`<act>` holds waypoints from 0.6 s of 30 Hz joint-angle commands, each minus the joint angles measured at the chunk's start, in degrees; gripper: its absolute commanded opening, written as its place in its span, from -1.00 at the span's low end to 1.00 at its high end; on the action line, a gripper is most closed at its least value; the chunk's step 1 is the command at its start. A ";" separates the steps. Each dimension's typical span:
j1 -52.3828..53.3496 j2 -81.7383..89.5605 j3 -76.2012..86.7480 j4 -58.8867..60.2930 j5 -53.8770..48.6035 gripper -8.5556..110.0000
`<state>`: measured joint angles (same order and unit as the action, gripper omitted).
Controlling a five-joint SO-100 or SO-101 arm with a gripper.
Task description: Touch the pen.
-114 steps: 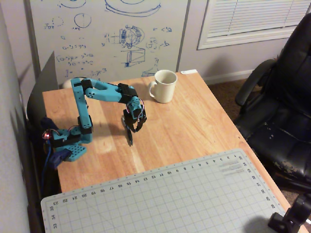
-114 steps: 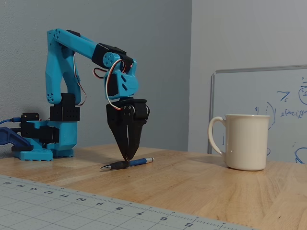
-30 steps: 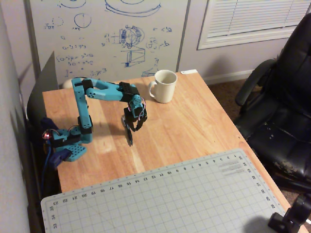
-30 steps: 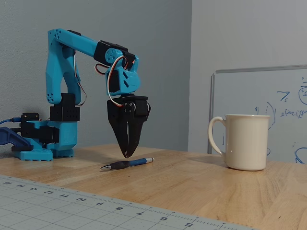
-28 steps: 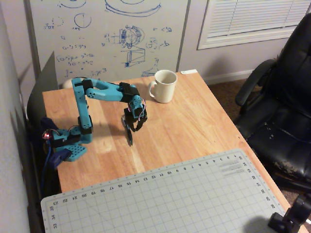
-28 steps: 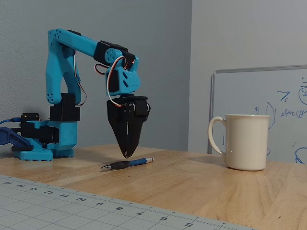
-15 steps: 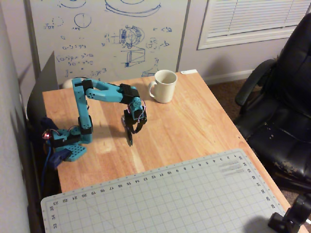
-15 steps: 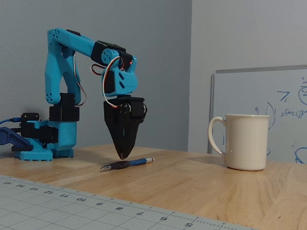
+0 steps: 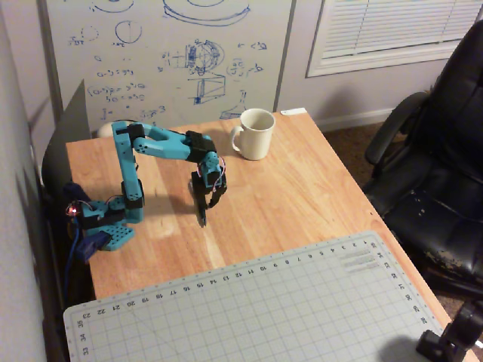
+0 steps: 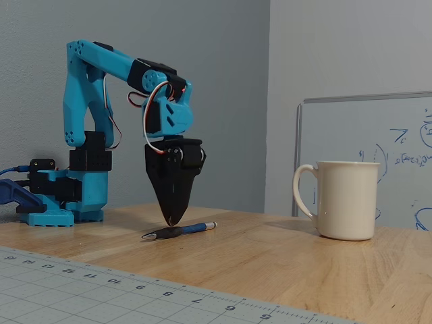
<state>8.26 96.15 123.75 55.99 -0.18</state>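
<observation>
Wooden table (image 10: pixel 283 260) carries the pen (image 10: pixel 179 231), lying flat left of the white mug (image 10: pixel 345 200); blue arm (image 10: pixel 101 81) bent over, gripper (image 10: pixel 171 221) pointing down, fingers together. Since a second ago the tip has shifted slightly left, now just above the pen's dark end; contact uncertain.

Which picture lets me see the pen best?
The fixed view. There the pen lies in plain sight on the wooden table, just under the tip of the gripper. In the overhead view the dark gripper mostly hides it, so it is hard to pick out.

Soft, warm indoor light fills both views, brighter overhead. The overhead picture is grainy and slightly blurred; the fixed view is sharper, with faint shadows on the table (image 10: pixel 283 260)
</observation>
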 commanded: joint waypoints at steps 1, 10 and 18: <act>0.53 2.64 0.09 -0.09 0.62 -0.85; 0.53 2.64 0.18 -0.62 0.62 -0.85; 0.53 2.64 0.09 -0.62 0.62 -0.85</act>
<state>8.53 96.15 124.28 55.90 -0.18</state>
